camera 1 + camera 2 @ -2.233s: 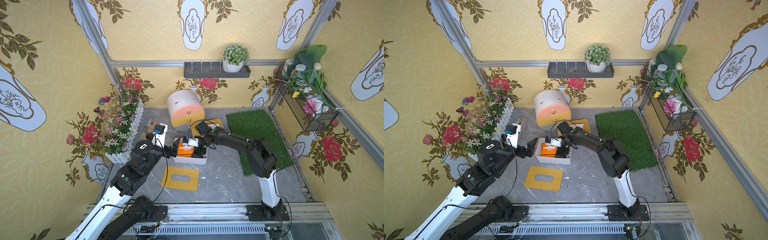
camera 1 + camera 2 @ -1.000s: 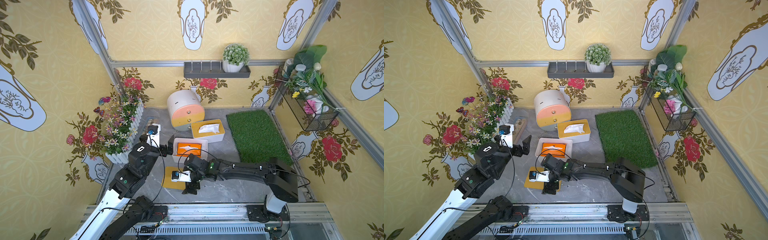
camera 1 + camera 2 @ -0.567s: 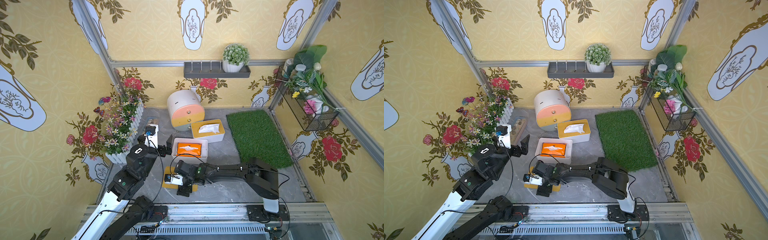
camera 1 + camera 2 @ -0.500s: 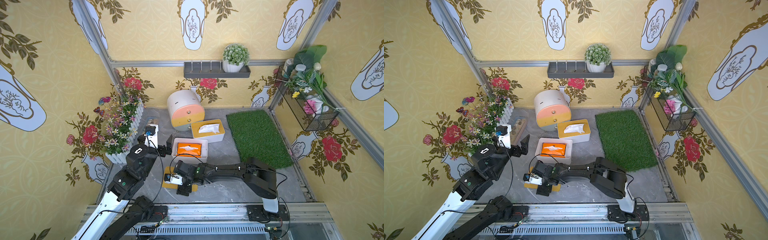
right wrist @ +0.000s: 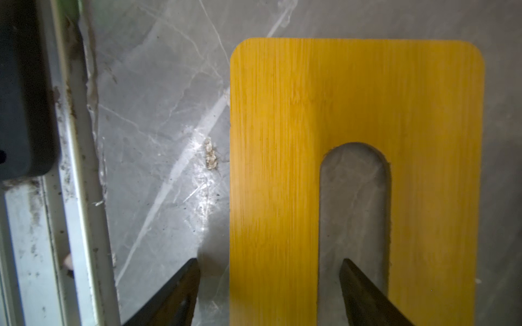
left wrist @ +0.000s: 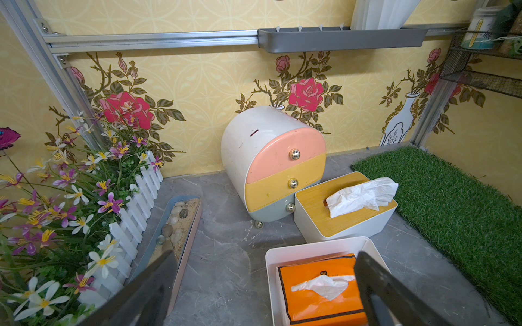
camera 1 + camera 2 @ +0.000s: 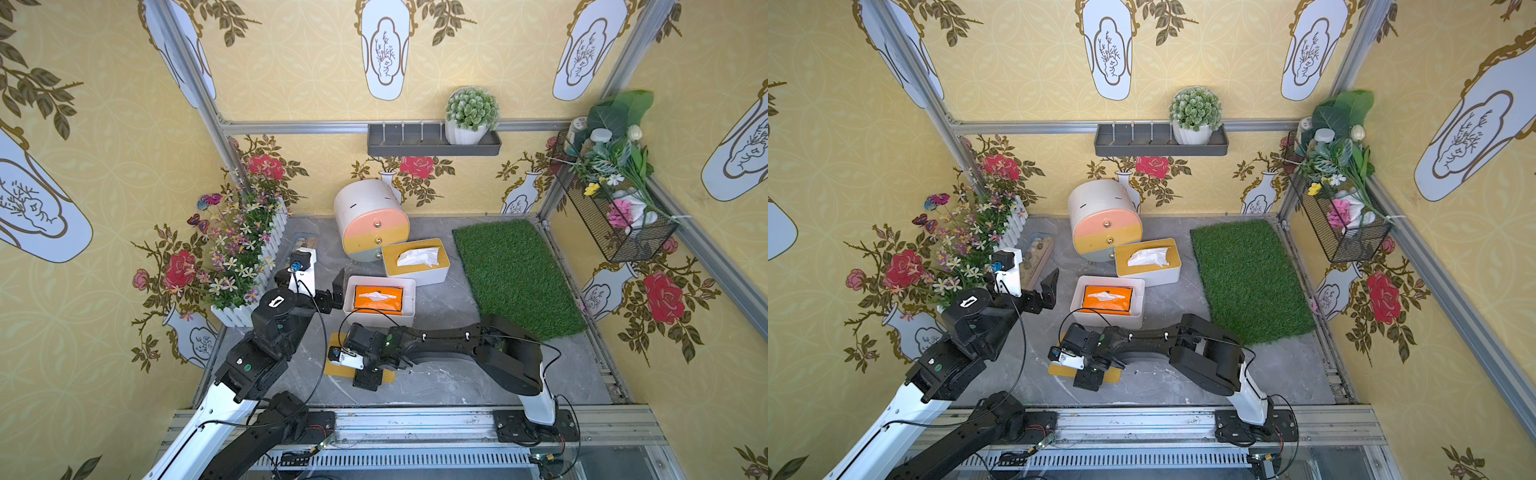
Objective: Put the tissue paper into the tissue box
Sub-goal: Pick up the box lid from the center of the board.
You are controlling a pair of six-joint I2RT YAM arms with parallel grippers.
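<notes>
The orange tissue paper pack (image 7: 377, 297) (image 6: 319, 288) lies inside the lidless white tissue box (image 7: 409, 286) (image 6: 271, 254), a white sheet poking from its top. The box's yellow bamboo lid (image 5: 282, 141) (image 7: 387, 377) lies flat on the floor nearer the front. My right gripper (image 5: 269, 261) (image 7: 365, 376) hovers low over that lid, open, its fingers straddling the strip between the lid's long edge and its slot, with a gap on each side. My left gripper (image 6: 267, 255) (image 7: 320, 286) stands wide open and empty just left of the box.
A second white box with a bamboo lid and tissue sticking out (image 7: 415, 259) sits behind, against a round drawer cabinet (image 7: 370, 218). A grass mat (image 7: 511, 274) lies to the right. A flower fence (image 7: 245, 257) and pebble tray (image 6: 178, 225) line the left. The metal front rail (image 5: 42, 225) runs close beside the lid.
The right arm left the box, where the pack now lies, and came down over the lid at the front; its jaws narrowed slightly. The left arm drew back a little.
</notes>
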